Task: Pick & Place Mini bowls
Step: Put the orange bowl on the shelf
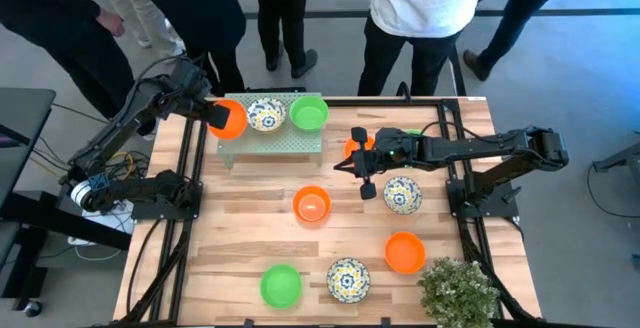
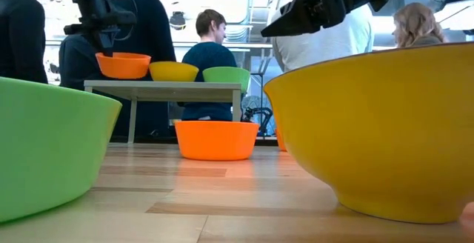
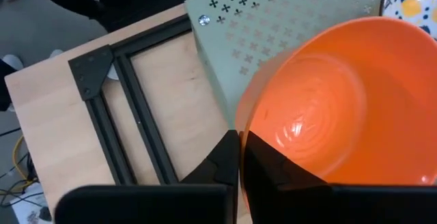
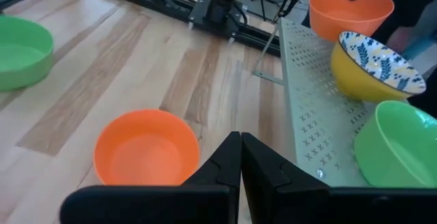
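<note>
Closest to the low camera sits a yellow-sided bowl (image 2: pixel 385 132), while the left end effector (image 1: pixel 213 114), shut on the orange bowl (image 1: pixel 229 118) rim, sets it on the perforated shelf (image 1: pixel 290 140), so releasing seems next; the right end effector (image 1: pixel 350 165) hovers shut and empty.

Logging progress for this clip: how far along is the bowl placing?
Done: floral bowl and green bowl sit on the perforated stand. In hand: left gripper pinches an orange bowl at the stand's end. Left: several bowls on the table; right gripper hovers, shut.
</note>
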Robot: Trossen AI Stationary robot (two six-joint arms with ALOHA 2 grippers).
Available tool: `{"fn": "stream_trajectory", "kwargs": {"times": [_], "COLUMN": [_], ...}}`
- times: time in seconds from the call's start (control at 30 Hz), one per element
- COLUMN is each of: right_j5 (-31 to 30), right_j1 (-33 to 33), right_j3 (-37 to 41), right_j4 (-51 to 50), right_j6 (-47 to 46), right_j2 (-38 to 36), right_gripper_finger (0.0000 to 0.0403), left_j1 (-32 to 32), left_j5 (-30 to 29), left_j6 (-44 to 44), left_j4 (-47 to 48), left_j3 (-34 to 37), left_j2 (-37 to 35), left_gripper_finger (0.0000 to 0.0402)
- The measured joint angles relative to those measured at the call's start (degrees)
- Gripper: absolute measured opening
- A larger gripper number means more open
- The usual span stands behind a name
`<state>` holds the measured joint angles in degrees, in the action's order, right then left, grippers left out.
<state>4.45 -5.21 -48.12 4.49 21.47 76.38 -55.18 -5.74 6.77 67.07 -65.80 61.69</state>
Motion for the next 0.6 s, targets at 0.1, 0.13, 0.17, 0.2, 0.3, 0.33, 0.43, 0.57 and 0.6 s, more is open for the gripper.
{"fn": "stream_trajectory", "kwargs": {"times": [0.1, 0.13, 0.17, 0.2, 0.3, 0.33, 0.43, 0.57, 0.6], "right_j5": [-0.01, 0.0, 0.0, 0.0, 0.0, 0.0, 0.0, 0.0, 0.02], "right_j1": [0.0, 0.0, 0.0, 0.0, 0.0, 0.0, 0.0, 0.35, 0.53], "right_j3": [0.0, 0.0, 0.0, 0.0, 0.0, 0.0, 0.0, 0.0, 0.0], "right_j4": [-0.04, -0.13, -0.33, -0.54, -0.83, -0.85, -0.94, -1.35, -1.33], "right_j6": [-0.57, -0.59, -0.76, -1.32, -2.59, -2.96, -3.51, -3.56, -3.56], "right_j2": [-0.01, 0.0, -0.02, -0.02, 0.0, -0.01, 0.0, -0.02, 0.0], "right_gripper_finger": [0.0005, 0.0005, 0.0005, 0.0005, 0.0005, 0.0005, 0.0005, 0.0005, 0.0005], "left_j1": [0.0, 0.0, 0.0, 0.0, 0.02, 0.0, 0.0, 0.01, 0.0], "left_j5": [0.25, 0.52, 0.83, 0.87, 0.9, 0.9, 1.04, 1.22, 1.33], "left_j6": [1.88, 2.32, 2.63, 2.85, 3.98, 4.15, 3.97, 4.89, 5.0], "left_j4": [0.26, 0.75, 1.44, 2.11, 2.8, 2.8, 3.01, 3.63, 3.75], "left_j3": [0.0, 0.0, 0.0, 0.02, 0.02, 0.02, 0.02, 0.94, 1.7], "left_j2": [0.24, 0.48, 0.77, 1.07, 1.79, 1.91, 1.93, 2.06, 2.13], "left_gripper_finger": [0.0013, 0.0014, 0.0014, 0.0014, 0.0014, 0.0013, 0.0008, 0.001, 0.0011]}}
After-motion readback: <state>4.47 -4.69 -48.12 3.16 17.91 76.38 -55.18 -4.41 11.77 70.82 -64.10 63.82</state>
